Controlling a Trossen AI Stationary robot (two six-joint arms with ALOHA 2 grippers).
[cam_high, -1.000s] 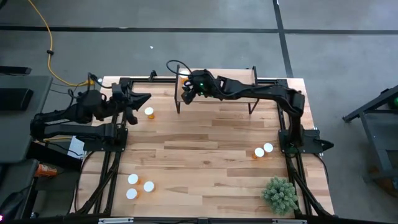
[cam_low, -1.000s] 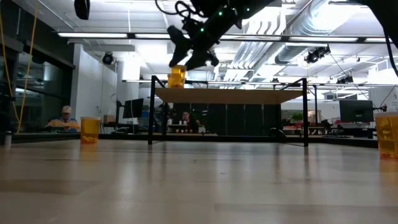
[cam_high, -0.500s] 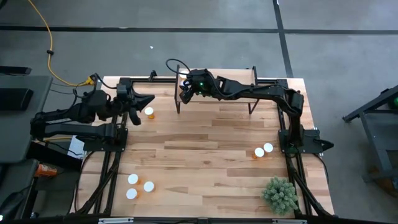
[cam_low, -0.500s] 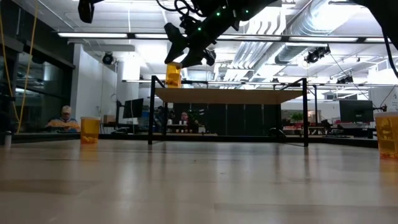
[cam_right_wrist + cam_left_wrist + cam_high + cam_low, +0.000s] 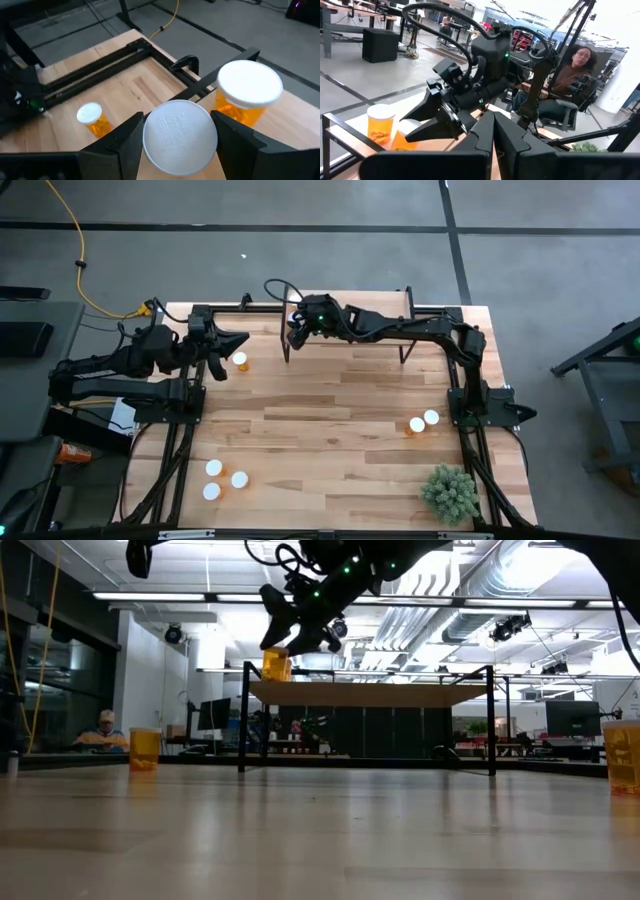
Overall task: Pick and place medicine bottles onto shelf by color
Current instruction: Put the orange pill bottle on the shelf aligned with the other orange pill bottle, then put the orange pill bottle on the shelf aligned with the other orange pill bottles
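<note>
My right gripper (image 5: 292, 635) reaches over the left end of the shelf (image 5: 370, 693), a light-wood board on a black frame, and is shut on an amber medicine bottle (image 5: 277, 665) with a white cap (image 5: 180, 137). A second bottle (image 5: 247, 92) stands on the shelf beside it. My left gripper (image 5: 236, 342) is shut and empty, hovering near the table's far left corner beside a bottle (image 5: 240, 360) that stands on the tabletop. My right gripper pinches the bottle at its capped top (image 5: 150, 145) between its two fingers (image 5: 125, 137), one on each side of the cap. The fingers come from above, slanting down. The bottle hangs upright at the shelf's left end; whether its base touches the board, I cannot tell.
Three bottles (image 5: 222, 478) stand near the table's front left, two more (image 5: 424, 421) at the right side. A small green plant (image 5: 450, 492) sits at the front right corner. A person (image 5: 575, 65) sits beyond the table.
My right gripper has carried the bottle a little toward the table's left edge along the shelf and slightly down; the bottle stays upright.
</note>
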